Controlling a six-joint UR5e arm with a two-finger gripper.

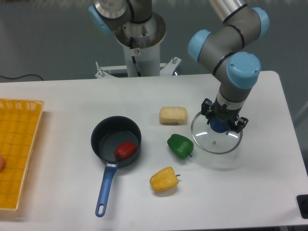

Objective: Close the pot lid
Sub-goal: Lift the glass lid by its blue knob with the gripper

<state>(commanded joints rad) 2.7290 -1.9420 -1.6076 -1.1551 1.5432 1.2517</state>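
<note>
The pot point(108, 139), a small dark blue-grey saucepan, stands open at the table's centre-left, its long blue handle point(105, 188) pointing toward the front edge. A red pepper point(125, 150) lies inside it. Well to the pot's right is the lid point(204, 137), a clear glass disc with a metal rim. My gripper point(219, 125) comes straight down on its blue knob point(218, 127), fingers on either side and shut on it. A soft shadow in front of the lid suggests it hangs well above the table.
Between pot and lid lie a green pepper point(180, 145), a yellow pepper point(164, 178) nearer the front, and a pale sponge-like block point(173, 115) behind. A yellow basket point(19, 154) fills the left edge. The arm's base point(139, 43) stands at the back.
</note>
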